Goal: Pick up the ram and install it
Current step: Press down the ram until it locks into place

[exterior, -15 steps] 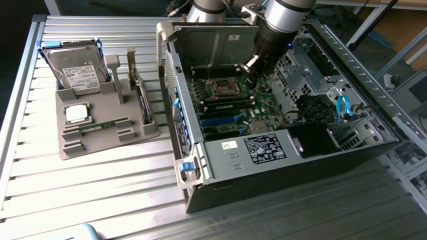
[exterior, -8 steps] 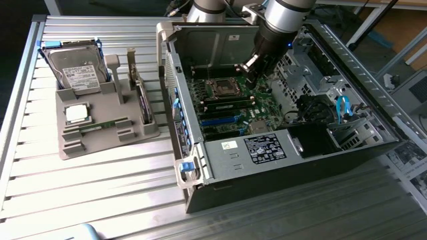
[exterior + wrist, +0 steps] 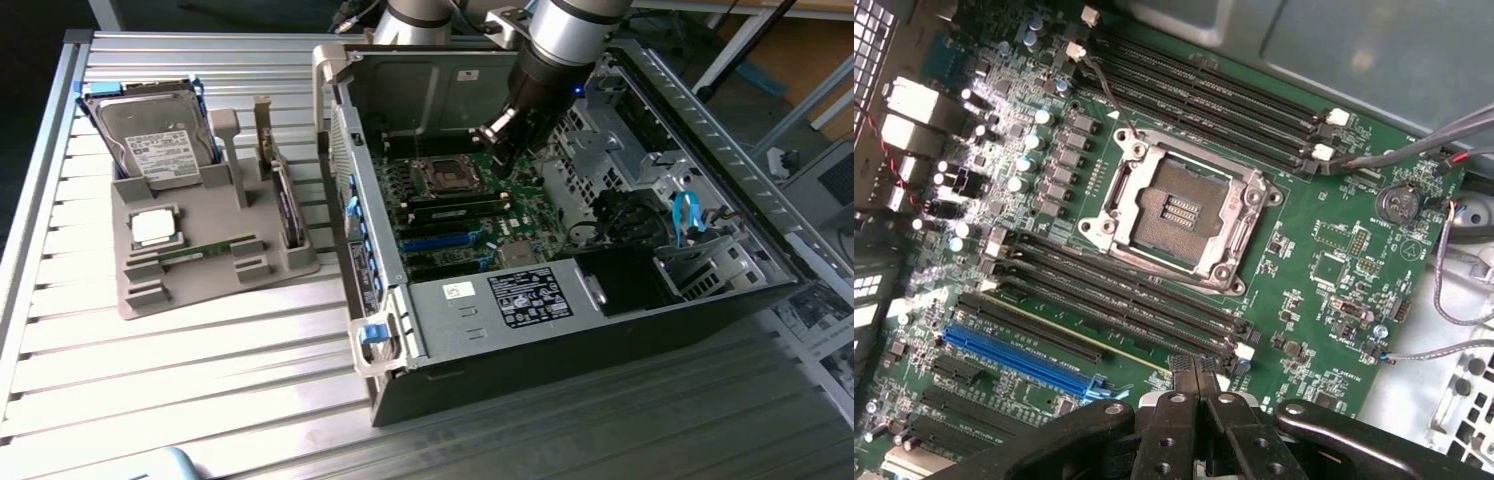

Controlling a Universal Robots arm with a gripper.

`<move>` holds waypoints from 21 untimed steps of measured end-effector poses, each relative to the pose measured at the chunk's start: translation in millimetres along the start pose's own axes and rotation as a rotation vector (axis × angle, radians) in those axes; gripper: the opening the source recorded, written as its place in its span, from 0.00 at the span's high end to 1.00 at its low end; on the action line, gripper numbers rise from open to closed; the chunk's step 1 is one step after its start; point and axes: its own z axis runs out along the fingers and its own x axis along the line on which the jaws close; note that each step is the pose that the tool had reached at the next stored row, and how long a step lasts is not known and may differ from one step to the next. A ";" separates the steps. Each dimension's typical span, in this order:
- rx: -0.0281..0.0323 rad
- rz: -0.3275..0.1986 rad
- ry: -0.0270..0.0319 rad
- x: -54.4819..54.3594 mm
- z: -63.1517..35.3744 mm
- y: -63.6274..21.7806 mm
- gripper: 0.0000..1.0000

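The ram (image 3: pixel 210 251) lies flat in a slot of the grey holder (image 3: pixel 267 270) on the tabletop (image 3: pixel 174 380), toward the exterior view's left, just below the silver CPU chip (image 3: pixel 154 227) and well apart from the tool. A hard drive (image 3: pixel 150 140) leans at the holder's far end, and an expansion card (image 3: pixel 284 205) stands upright in a slot just beside the open computer case (image 3: pixel 561 300). The tool (image 3: pixel 1195 375) is inside that case, its fingers pressed together with nothing between them, hanging over the motherboard (image 3: pixel 1334 250) near the long black memory slots (image 3: pixel 1124 300). From the wrist, the empty CPU socket (image 3: pixel 1174 210) sits between two banks of slots, with a blue slot (image 3: pixel 1019 350) nearby and loose cables (image 3: pixel 1414 150) crossing one corner. The case walls close in around the arm (image 3: pixel 554 60).
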 end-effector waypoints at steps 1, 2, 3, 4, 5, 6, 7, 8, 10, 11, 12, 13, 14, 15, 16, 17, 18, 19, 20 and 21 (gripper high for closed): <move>-0.0001 0.003 0.0000 0.0 0.0 0.0 0.89; -0.0002 0.007 -0.0001 0.0 0.0 0.0 0.89; -0.0002 0.011 -0.0001 0.0 0.0 0.0 0.89; -0.0002 0.015 -0.0001 0.0 0.0 0.0 0.89; -0.0003 0.019 -0.0001 0.0 0.0 0.0 0.89; -0.0004 0.022 -0.0001 0.0 0.0 0.0 0.89; -0.0006 0.027 -0.0002 0.0 0.0 0.0 0.89; -0.0007 0.032 -0.0003 0.0 0.0 0.0 0.89; -0.0008 0.039 -0.0003 0.0 0.0 0.0 0.89; -0.0009 0.045 -0.0004 0.0 0.0 0.0 0.89; -0.0010 0.051 -0.0004 0.0 0.0 0.0 0.89; -0.0012 0.057 -0.0005 0.0 0.0 0.0 0.89; -0.0013 0.060 -0.0005 0.0 0.0 0.0 0.89; -0.0013 0.064 -0.0005 0.0 0.0 0.0 0.89; -0.0014 0.068 -0.0005 0.0 0.0 0.0 0.89; -0.0015 0.073 -0.0006 0.0 0.0 0.0 0.89; -0.0017 0.078 -0.0006 0.0 0.0 0.0 0.89; -0.0017 0.082 -0.0006 0.0 0.0 0.0 0.89; -0.0018 0.086 -0.0007 0.0 0.0 0.0 0.89; -0.0020 0.091 -0.0008 0.0 0.0 0.0 0.89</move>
